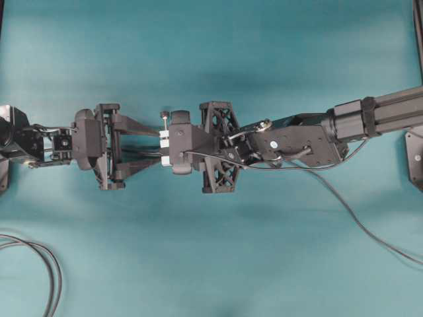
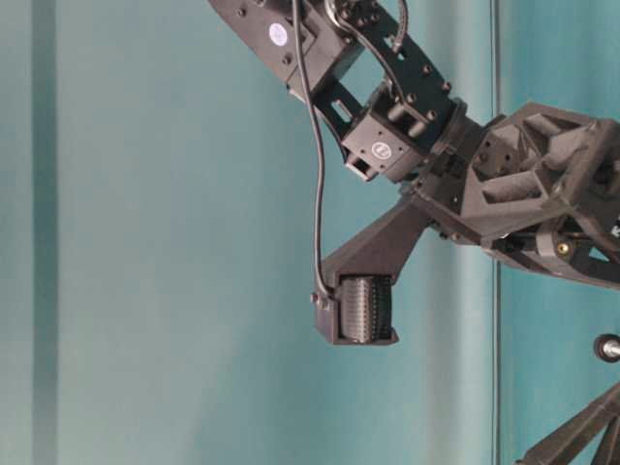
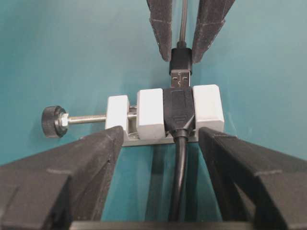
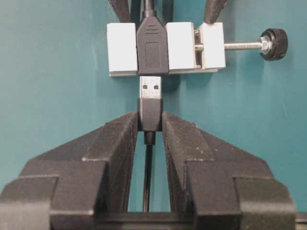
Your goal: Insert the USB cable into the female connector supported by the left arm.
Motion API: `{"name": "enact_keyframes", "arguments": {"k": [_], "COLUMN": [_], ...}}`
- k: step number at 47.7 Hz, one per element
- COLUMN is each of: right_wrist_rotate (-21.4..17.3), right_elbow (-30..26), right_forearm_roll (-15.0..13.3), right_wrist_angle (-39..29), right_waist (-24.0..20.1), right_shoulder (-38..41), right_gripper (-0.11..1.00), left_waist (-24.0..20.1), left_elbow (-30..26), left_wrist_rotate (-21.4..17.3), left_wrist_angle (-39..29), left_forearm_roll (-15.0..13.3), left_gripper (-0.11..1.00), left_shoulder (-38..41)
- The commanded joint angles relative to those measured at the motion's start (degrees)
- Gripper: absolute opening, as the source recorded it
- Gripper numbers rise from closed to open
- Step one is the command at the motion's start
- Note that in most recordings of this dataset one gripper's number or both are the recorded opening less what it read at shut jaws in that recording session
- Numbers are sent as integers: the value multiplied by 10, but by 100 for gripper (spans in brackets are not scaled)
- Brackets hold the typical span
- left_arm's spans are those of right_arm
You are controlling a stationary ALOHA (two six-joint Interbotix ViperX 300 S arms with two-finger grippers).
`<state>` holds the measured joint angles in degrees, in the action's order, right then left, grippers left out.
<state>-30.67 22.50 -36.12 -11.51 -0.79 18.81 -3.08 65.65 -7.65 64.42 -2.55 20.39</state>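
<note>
The female connector (image 3: 177, 110) is a black socket clamped in a small white block (image 3: 151, 112), with a pin and dark knob (image 3: 53, 121) at its side. My left gripper (image 3: 162, 136) is shut on the block's two ends and holds it above the table. My right gripper (image 4: 150, 120) is shut on the black body of the USB cable's plug (image 4: 151, 87). The silvery tip is in line with the socket (image 4: 152, 48) and right at its mouth; almost all the metal still shows. In the overhead view the two grippers meet at the block (image 1: 163, 140).
A thick doubled dark cable loop (image 1: 46, 271) lies at the overhead view's lower left. The thin USB cable (image 1: 370, 231) trails off to the lower right. The socket's own dark cable (image 3: 178, 182) runs back between my left fingers. The table is teal.
</note>
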Motion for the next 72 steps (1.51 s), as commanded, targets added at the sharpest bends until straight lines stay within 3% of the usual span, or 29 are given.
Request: {"name": "enact_keyframes", "arguments": {"k": [1,15,59,72], "right_wrist_rotate": [2,1,3,4], "right_elbow": [-11,-17,-20,-20], "right_forearm_roll": [-2,-19,-19,-20], "right_wrist_angle": [-1,-11,15,-40], "right_waist": [-2,-1,-8,-7], "right_shoulder": [-8,-8,1,-11], "right_gripper": [21,21,21,21], "left_waist": [-1,-1,-1,1], "left_elbow": [-4,-4,-4,2], "left_wrist_rotate": [-3,-3,-7,-6], "left_wrist_angle": [1,-2,-7,-11], "left_forearm_roll": [0,0,1,1], "left_gripper": [76,76,76,76], "left_shoulder": [-13,-13,-13,-13]}}
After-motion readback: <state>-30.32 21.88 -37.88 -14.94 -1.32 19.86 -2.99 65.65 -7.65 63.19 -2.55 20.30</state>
